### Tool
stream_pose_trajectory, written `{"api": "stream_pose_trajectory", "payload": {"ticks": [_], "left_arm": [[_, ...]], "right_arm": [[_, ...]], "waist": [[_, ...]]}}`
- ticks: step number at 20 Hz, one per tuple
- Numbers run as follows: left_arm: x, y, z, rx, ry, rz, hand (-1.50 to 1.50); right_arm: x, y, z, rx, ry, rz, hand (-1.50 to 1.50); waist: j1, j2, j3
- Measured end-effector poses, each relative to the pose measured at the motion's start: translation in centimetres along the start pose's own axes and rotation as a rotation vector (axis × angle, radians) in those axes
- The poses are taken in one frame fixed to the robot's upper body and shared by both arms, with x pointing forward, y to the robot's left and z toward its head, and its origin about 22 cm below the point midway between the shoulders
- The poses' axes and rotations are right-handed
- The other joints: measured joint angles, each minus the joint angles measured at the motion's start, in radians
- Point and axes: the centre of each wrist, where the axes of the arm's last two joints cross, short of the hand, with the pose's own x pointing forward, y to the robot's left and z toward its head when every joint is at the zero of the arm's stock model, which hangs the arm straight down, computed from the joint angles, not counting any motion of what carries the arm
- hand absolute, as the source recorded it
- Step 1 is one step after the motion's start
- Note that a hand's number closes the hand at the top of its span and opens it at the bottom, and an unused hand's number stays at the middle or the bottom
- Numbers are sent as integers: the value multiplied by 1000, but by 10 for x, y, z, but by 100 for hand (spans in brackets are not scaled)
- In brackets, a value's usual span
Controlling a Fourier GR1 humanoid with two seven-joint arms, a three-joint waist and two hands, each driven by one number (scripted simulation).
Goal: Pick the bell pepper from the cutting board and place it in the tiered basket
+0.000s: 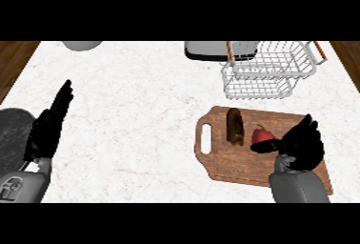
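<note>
A small red bell pepper (263,136) lies on the wooden cutting board (232,164) at the right. My right hand (302,143) is just to the pepper's right, its thumb (265,145) touching the pepper's lower side and its fingers spread above; the hand covers part of the pepper. A white wire tiered basket (271,71) stands behind the board at the far right. At the left edge, my left hand (49,126) rests open with its fingers pointing up.
A dark brown elongated vegetable (235,126) lies on the board left of the pepper. A grey appliance (211,50) sits behind the basket. A pale bowl (82,45) shows at the far edge, and a dark round object (14,133) at the left.
</note>
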Motion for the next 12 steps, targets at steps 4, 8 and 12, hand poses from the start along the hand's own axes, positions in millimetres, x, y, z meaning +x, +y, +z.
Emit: {"api": "stream_pose_trajectory", "payload": {"ticks": [4,8,12], "left_arm": [[0,-4,-1,2,-6,-5,0],[1,-3,-6,5,-5,-2,0],[0,-1,-3,0,-10,-9,0]], "right_arm": [[1,3,-3,18,13,6,-150],[4,4,-7,32,22,10,-150],[7,11,-8,59,27,17,-150]], "waist": [[-3,0,0],[-5,0,0],[1,0,1]]}}
